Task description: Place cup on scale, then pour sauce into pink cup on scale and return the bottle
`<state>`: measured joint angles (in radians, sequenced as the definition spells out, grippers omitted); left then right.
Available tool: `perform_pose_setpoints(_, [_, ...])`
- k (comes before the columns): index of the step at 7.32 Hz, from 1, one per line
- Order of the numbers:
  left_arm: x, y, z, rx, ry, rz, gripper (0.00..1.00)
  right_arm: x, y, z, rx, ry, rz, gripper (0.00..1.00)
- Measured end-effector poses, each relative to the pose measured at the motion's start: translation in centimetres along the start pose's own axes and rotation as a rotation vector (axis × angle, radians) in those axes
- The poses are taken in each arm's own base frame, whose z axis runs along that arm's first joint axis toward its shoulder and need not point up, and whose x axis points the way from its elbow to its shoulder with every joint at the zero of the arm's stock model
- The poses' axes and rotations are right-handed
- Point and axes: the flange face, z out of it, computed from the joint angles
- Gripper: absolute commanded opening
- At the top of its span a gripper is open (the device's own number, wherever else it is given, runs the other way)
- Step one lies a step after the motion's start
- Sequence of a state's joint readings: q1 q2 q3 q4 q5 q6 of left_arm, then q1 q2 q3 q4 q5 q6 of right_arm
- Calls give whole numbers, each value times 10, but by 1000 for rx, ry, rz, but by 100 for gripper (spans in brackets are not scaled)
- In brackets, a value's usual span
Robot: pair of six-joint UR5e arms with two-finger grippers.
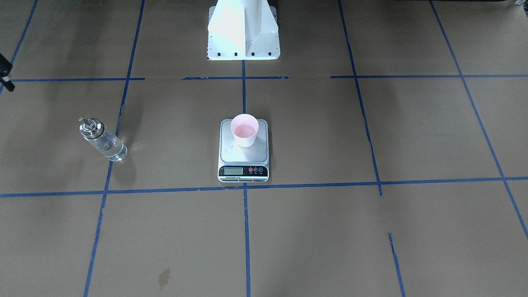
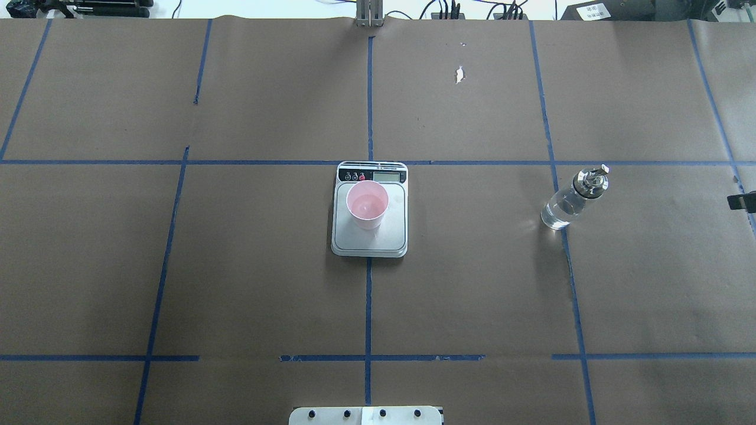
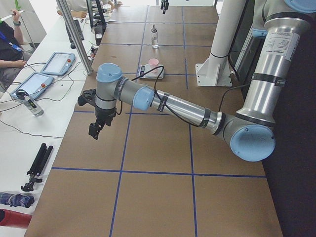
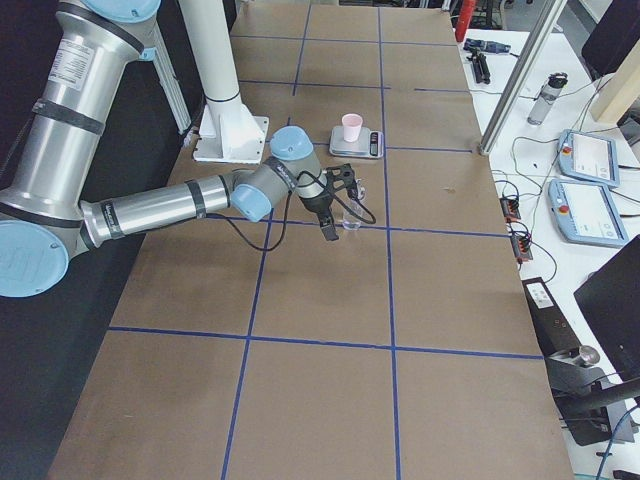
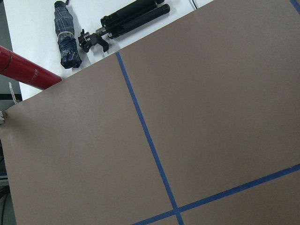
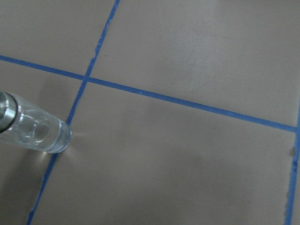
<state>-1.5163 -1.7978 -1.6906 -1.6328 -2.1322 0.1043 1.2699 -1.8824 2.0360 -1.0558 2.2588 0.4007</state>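
Six views of one tabletop. The pink cup [image 1: 244, 131] stands upright on the silver platform of the digital kitchen scale [image 1: 243, 156] at the centre of the front-facing frame, with the scale's display strip towards the lower edge. The glass bottle [image 1: 103, 140], with its metal cap and pour spout, stands on the paper-covered table [image 1: 371, 239] at the left of that frame, on a blue tape line [image 1: 108, 173] and well apart from the scale. Clear sauce [image 1: 112, 149] shows through its glass. In the right-side view the right gripper [image 4: 328, 232] hangs near the bottle at frame centre. In the left-side view the left gripper [image 3: 94, 131] hangs above the table at centre left, far from the scale. Both grippers' fingers are spread.
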Motion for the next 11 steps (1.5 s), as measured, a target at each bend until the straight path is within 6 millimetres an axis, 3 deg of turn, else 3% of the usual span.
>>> perform_pose_setpoints(2, [-1, 3, 2, -4, 2, -2, 100, 73, 13, -8, -52, 9, -46, 100])
perform_pose_setpoints(4, [-5, 14, 11, -23, 5, -14, 100, 124, 22, -19, -164, 40, -71, 100])
perform_pose_setpoints(6, [-19, 45, 39, -81, 72, -34, 100, 162, 34, -26, -217, 28, -10, 100])
perform_pose_setpoints(9, [-74, 129, 110, -199, 232, -6, 100, 177, 35, -28, -210, 36, 16, 100])
perform_pose_setpoints(11, [-87, 177, 133, -250, 258, -7, 100, 178, 23, -29, -200, 47, 11, 100])
